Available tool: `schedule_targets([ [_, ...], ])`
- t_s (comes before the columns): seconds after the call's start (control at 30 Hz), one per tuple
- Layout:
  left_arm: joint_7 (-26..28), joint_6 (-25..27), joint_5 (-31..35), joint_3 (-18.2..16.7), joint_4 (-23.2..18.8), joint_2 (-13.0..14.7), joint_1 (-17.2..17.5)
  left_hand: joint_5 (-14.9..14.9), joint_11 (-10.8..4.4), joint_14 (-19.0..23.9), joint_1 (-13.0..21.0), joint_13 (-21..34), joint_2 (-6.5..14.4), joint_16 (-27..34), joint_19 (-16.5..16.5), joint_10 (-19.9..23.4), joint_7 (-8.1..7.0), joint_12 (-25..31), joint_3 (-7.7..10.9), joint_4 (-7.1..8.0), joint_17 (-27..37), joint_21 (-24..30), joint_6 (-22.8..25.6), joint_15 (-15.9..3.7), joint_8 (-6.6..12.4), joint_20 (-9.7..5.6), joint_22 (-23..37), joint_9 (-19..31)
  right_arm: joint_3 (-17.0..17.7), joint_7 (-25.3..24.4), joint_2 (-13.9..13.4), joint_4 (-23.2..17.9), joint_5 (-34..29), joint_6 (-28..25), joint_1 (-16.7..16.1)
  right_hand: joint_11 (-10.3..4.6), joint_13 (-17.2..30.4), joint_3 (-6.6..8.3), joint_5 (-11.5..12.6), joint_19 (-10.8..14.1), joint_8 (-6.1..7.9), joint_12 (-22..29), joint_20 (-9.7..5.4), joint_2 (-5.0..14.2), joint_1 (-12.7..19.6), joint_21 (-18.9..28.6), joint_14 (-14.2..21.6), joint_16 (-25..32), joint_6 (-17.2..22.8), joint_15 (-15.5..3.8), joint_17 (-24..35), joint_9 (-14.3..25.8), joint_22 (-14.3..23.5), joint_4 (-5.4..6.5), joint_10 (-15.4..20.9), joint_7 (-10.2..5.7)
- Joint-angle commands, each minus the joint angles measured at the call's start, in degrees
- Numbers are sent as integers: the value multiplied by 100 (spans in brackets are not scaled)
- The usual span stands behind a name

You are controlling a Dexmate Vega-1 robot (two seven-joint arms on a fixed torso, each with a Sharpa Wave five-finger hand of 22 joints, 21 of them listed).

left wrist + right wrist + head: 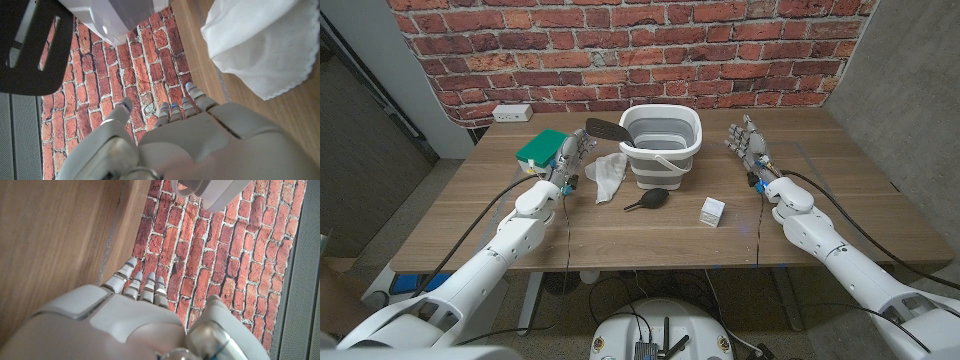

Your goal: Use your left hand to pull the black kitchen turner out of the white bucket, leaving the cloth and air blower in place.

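A white bucket [663,143] stands at the middle of the table's far half. The black kitchen turner [607,131] leans out over the bucket's left rim, its slotted blade sticking up and leftward; the blade also shows large in the left wrist view [30,45] beside the bucket [115,17]. A white cloth [610,174] lies left of the bucket, also seen in the left wrist view [260,45]. The black air blower [648,200] lies in front of the bucket. My left hand [570,160] stands open left of the cloth, holding nothing. My right hand [750,148] stands open right of the bucket.
A green and white box [542,149] sits just left of my left hand. A small white box [713,210] lies at the front right of the bucket. A white power outlet strip [512,113] rests at the table's far left edge by the brick wall.
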Motion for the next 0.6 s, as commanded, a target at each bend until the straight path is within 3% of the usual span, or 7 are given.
schedule_targets([
  [0.03, 507, 177, 195, -51, -568, 145, 251, 25, -3, 1, 63, 29, 149, 23, 54, -10, 35, 36, 47, -28, 13, 35, 24, 5, 33, -59, 12, 29, -45, 293, 54, 503, -28, 93, 329, -14, 1, 39, 53, 58, 30, 33, -1, 167, 35, 20, 4, 39, 42, -86, 3, 29, 12, 3, 53, -28],
  [0.6, 912, 481, 328, -187, -1391, 462, 634, 18, -20, 51, 110, 27, 127, 23, 56, 35, 10, 46, 100, -151, 3, 34, 59, 2, 38, -54, 12, 29, 81, 76, 9, 322, -5, 253, 54, -42, -91, 63, 81, -36, 26, 43, -79, 166, 49, -40, -50, 33, -8, -185, -93, 24, 12, 8, 43, 0],
])
